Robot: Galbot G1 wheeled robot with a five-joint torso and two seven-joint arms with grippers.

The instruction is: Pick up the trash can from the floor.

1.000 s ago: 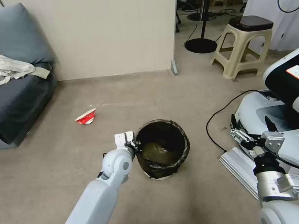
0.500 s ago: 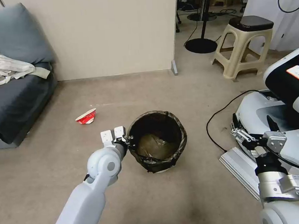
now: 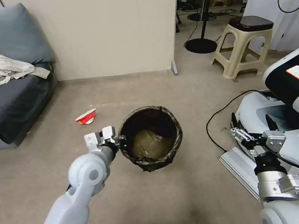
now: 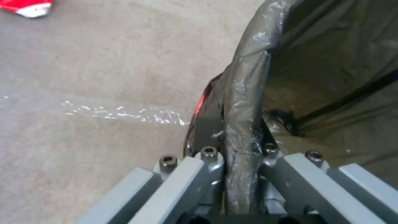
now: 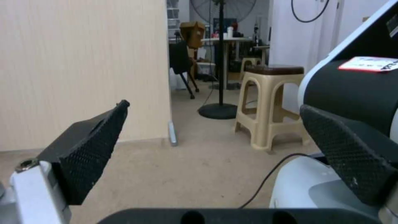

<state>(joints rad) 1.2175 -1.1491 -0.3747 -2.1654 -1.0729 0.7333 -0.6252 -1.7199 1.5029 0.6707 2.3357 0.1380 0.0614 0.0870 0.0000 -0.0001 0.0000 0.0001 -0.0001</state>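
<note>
The left gripper (image 3: 119, 140) was clamped on the near-left rim of the can (image 3: 151, 138), held over the floor (image 3: 197, 191); the right gripper (image 3: 253, 131) hung wide, idle. A good lift would need a straight, level rise, lest the thin rim slip

Even indoor light, soft shadows, glare on bag plastic (image 4: 242, 93), close claw links blurred
</note>
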